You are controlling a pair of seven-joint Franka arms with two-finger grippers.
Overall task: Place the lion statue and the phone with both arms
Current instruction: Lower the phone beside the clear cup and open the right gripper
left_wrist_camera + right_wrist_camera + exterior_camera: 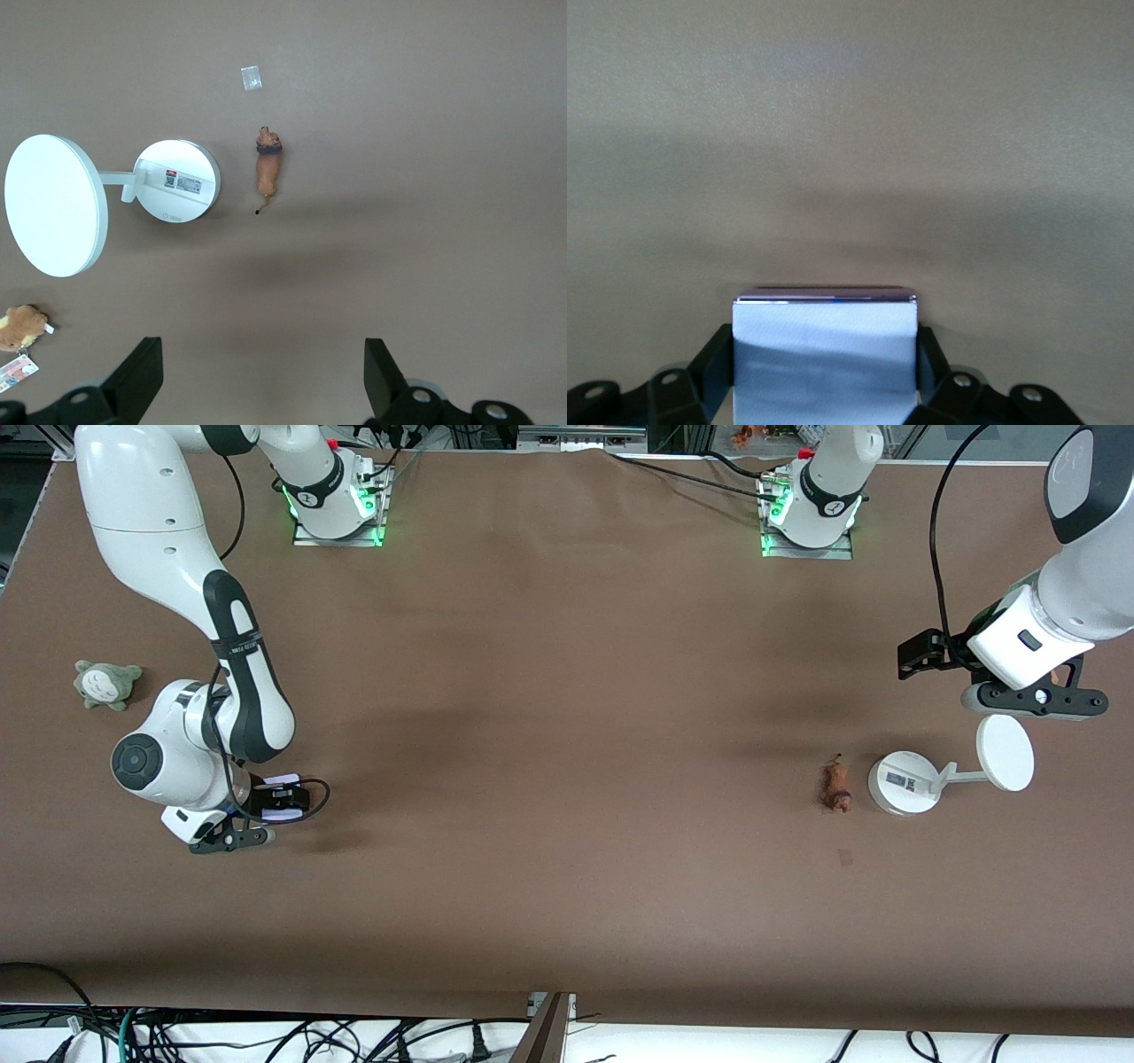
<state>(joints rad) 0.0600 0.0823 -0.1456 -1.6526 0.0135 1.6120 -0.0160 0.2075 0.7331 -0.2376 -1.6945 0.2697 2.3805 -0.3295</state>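
The right gripper (824,372) has the phone (824,354) clamped between its black jaws, one on each side edge. Below it there's only bare brown table (850,133), crossed by a soft shadow.

High front camera; left wrist looks down on stand (177,180)

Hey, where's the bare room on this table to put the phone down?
The broad middle between the right gripper, shut on the phone, and the lion statue is bare. Crowded: the left arm's end, where lion and white stand sit side by side under the open left gripper, plus a brown plush.
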